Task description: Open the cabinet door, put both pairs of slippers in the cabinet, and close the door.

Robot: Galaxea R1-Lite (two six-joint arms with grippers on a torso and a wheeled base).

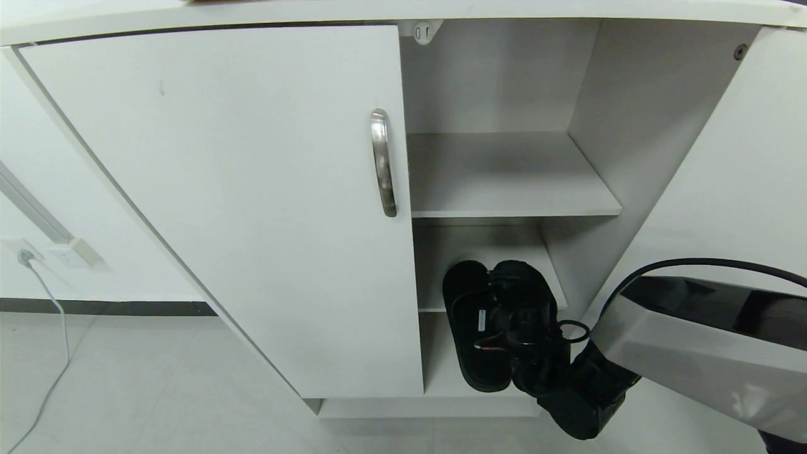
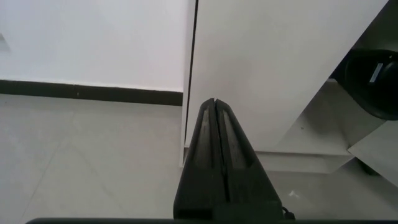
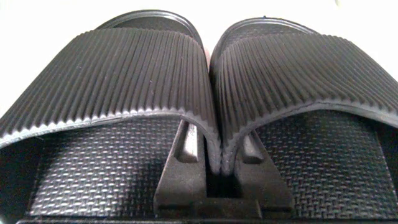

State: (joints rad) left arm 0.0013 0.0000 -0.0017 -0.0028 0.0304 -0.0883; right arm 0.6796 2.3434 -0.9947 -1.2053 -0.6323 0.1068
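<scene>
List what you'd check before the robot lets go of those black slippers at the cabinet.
1. Right door swung open: ok.
2. Right gripper pinching both straps of the black slippers together: ok.
3. Slippers set down on the bottom shelf: cannot tell.
4. Left door shut, not blocking the opening: ok.
5. Left gripper shut, low outside the left door, away from the slippers: ok.
</scene>
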